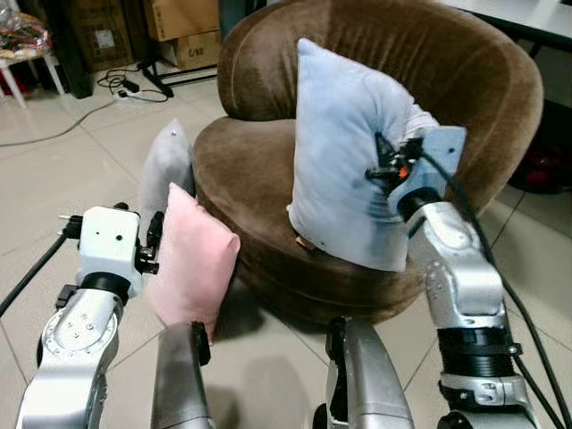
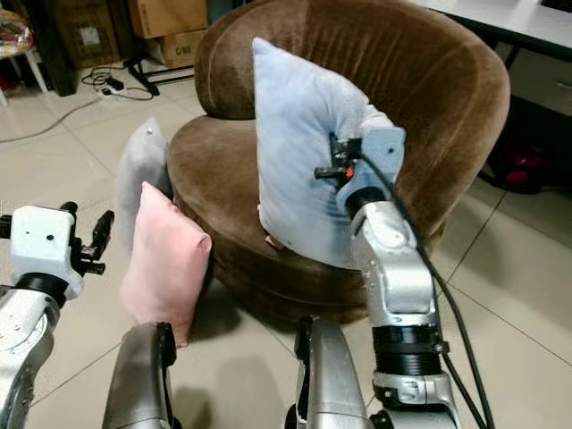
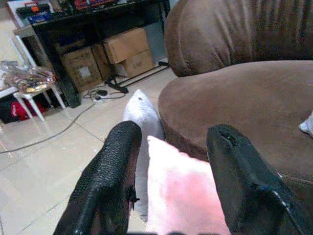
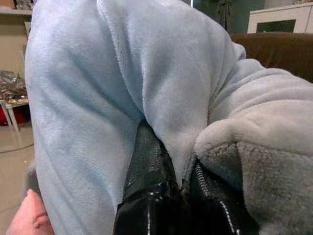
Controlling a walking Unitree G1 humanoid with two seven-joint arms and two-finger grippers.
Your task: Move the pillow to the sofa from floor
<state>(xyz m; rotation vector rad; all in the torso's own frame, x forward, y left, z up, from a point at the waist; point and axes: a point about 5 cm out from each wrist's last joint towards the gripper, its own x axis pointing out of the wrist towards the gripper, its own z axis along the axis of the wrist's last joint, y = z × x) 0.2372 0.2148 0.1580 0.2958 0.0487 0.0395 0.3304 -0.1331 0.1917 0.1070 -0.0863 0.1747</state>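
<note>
A light blue pillow [image 1: 344,152] hangs in the air over the seat of the brown round sofa [image 1: 465,80], held upright at its right edge by my right gripper [image 1: 386,170], which is shut on its fabric; in the right wrist view the black fingers [image 4: 149,181] pinch a fold of that pillow [image 4: 98,88]. A pink pillow [image 1: 192,259] leans against the sofa's base on the floor, with a grey pillow [image 1: 165,165] behind it. My left gripper [image 3: 171,161] is open, hovering level with the upper part of the pink pillow [image 3: 186,191].
Cardboard boxes [image 1: 183,31] and cables [image 1: 125,85] lie on the tiled floor at the back left. A small white table [image 3: 29,88] with a foil-wrapped item stands far left. A white-topped desk [image 1: 527,18] sits behind the sofa on the right.
</note>
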